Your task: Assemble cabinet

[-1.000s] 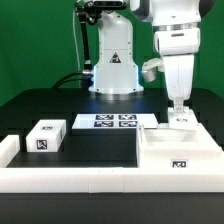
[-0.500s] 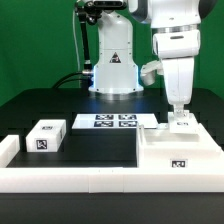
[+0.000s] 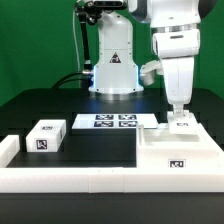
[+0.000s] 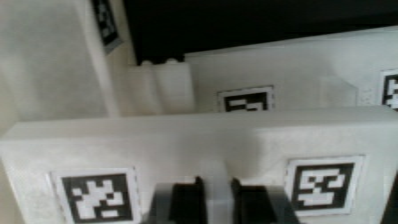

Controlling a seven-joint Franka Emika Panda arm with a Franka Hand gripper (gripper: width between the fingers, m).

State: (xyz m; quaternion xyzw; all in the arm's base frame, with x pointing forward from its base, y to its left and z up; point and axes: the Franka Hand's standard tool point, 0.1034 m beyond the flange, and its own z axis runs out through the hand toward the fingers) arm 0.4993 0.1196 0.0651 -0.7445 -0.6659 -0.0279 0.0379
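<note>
Cabinet (image 3: 165,150) sits at the front edge of the table (image 3: 60,105), near the exterior view's right corner, and has hardly moved in the last second. The gripper (image 3: 180,112) has shifted slightly over its rear wall. Its fingers (image 4: 180,203) are drawn close and seem to pinch the tagged white block. The grasp looks made, so lowering the block into the cabinet likely follows.

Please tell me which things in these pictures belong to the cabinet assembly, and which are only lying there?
Belong to the job:
- cabinet
- small drawer block, on the exterior view's left
- tagged white block just under the gripper

Only lying about:
- marker board
- long low white rail along the front
</note>
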